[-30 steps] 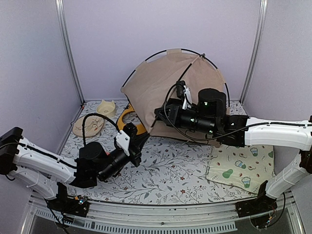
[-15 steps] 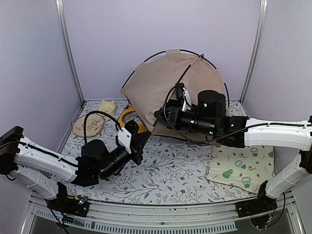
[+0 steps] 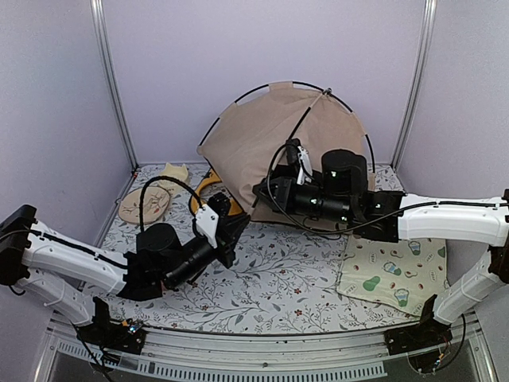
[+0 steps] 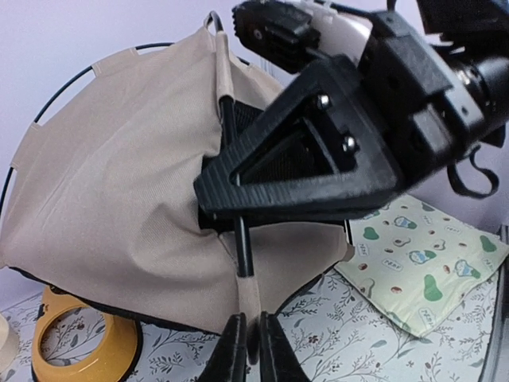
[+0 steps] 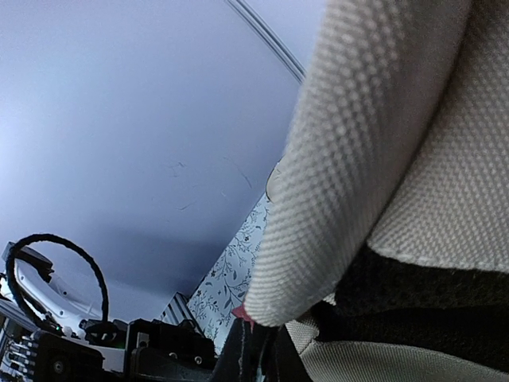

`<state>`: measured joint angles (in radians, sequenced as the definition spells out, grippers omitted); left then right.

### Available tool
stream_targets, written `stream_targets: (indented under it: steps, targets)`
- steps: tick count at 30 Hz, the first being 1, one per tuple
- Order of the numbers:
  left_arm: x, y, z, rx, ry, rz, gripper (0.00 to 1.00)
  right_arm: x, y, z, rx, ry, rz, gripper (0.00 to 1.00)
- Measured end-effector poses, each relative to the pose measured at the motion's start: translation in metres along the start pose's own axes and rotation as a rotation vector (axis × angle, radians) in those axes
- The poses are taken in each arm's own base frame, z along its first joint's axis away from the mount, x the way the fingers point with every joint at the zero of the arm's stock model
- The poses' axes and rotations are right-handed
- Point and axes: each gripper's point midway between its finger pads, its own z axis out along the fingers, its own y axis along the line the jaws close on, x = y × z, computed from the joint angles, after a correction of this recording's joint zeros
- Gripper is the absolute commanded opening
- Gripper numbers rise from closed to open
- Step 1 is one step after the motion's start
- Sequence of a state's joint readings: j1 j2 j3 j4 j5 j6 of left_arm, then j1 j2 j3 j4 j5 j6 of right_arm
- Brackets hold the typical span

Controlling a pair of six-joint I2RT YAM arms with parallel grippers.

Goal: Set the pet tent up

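The pet tent stands at the back middle, tan fabric on thin black crossing poles; it fills the left wrist view and the right wrist view. My left gripper is at the tent's front lower corner. In its wrist view it is shut on the end of the fabric sleeve that carries a black pole. My right gripper is just above it on the same pole line, and in its wrist view it is shut on the tent's edge.
A yellow double-bowl feeder lies left of the tent, also in the left wrist view. A cream mat with green prints lies at the right. Beige pieces lie at back left. Metal frame posts flank the back wall.
My left gripper has moved only slightly and is still at the tent's front lower corner. The right gripper and the tent have hardly moved.
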<state>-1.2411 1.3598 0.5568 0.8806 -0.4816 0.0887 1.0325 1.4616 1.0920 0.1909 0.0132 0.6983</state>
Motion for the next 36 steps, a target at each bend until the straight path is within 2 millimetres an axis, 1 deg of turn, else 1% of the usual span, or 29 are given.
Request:
stream_targets:
  steps: [2, 5, 7, 9, 14, 16, 20, 22, 24, 26, 30, 32, 36]
  targets:
    - [-0.005, 0.001, 0.002, -0.001, -0.008, -0.017, 0.16, 0.003, -0.003, 0.0, 0.011, 0.01, -0.002, 0.0]
    - [-0.021, 0.005, 0.005, -0.008, -0.038, -0.054, 0.22, 0.009, -0.01, 0.003, 0.035, 0.03, -0.005, 0.0]
    - [-0.028, 0.008, 0.006, -0.014, -0.05, -0.073, 0.23, 0.014, -0.014, 0.005, 0.048, 0.044, -0.008, 0.0]
    - [-0.03, 0.011, 0.007, -0.017, -0.051, -0.083, 0.23, 0.017, -0.017, 0.006, 0.058, 0.055, -0.011, 0.0]
    - [-0.019, 0.012, 0.008, -0.013, -0.007, -0.087, 0.23, 0.02, -0.02, 0.008, 0.066, 0.066, -0.021, 0.01]
    - [-0.014, 0.011, 0.008, -0.01, 0.011, -0.089, 0.23, 0.02, -0.019, 0.008, 0.067, 0.067, -0.024, 0.04]
    - [-0.008, 0.01, 0.009, -0.003, 0.042, -0.092, 0.22, 0.015, -0.016, 0.01, 0.059, 0.06, -0.027, 0.12]
    - [-0.008, 0.009, 0.01, 0.001, 0.051, -0.094, 0.22, 0.014, -0.014, 0.011, 0.057, 0.057, -0.03, 0.16]
    - [-0.009, 0.009, 0.011, 0.003, 0.055, -0.096, 0.22, 0.013, -0.014, 0.011, 0.056, 0.055, -0.03, 0.18]
    - [-0.01, 0.008, 0.014, 0.003, 0.06, -0.096, 0.21, 0.011, -0.014, 0.011, 0.057, 0.053, -0.034, 0.23]
    - [-0.012, 0.007, 0.022, -0.001, 0.073, -0.093, 0.18, 0.01, -0.013, 0.011, 0.057, 0.054, -0.037, 0.25]
    - [-0.011, 0.007, 0.027, -0.005, 0.086, -0.091, 0.18, 0.011, -0.014, 0.011, 0.059, 0.056, -0.037, 0.27]
    - [-0.005, 0.006, 0.032, -0.008, 0.114, -0.085, 0.18, 0.011, -0.014, 0.011, 0.06, 0.056, -0.038, 0.35]
